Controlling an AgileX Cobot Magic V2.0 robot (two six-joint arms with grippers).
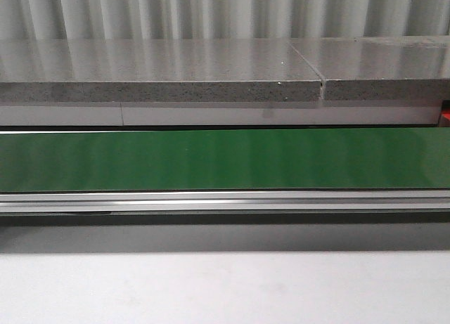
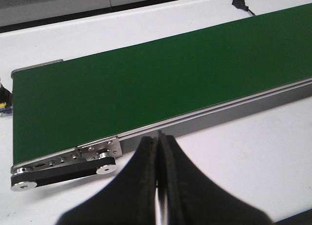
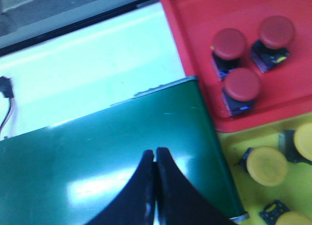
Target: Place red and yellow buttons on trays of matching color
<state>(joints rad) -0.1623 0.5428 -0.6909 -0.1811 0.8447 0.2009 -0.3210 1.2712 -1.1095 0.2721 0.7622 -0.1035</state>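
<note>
In the right wrist view a red tray holds three red buttons. Beside it a yellow tray holds several yellow buttons, one of them. My right gripper is shut and empty above the end of the green conveyor belt, beside the trays. My left gripper is shut and empty over the white table by the other end of the belt. Neither gripper shows in the front view, where the belt carries nothing.
A grey stone ledge runs behind the belt. The belt's metal end bracket and black drive band lie near my left gripper. A black plug with wires lies on the white table; it also shows in the left wrist view.
</note>
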